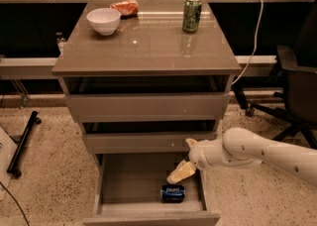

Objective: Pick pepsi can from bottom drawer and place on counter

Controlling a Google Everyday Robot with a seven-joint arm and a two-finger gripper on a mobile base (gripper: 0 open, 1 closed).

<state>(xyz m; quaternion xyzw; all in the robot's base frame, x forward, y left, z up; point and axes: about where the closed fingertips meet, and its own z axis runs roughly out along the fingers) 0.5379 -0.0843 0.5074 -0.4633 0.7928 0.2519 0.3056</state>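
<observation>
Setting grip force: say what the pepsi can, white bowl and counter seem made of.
The pepsi can: likely thin metal, glossy blue print, lying in the bottom drawer. The white bowl: perhaps glazed ceramic or plastic; smooth sheen. The counter: glossy laminate-like top, mirroring the green can. The claw hovers just above the pepsi can.

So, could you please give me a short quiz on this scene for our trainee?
1. True or false: the pepsi can lies on its side in the pulled-out bottom drawer.
2. What lies just behind the white bowl on the counter? A) the red-orange snack bag B) a mug C) a spoon
3. Fill in: the open claw hovers just above the pepsi can, over the ___ drawer, gripping nothing.

Key: 1 true; 2 A; 3 bottom.
</observation>
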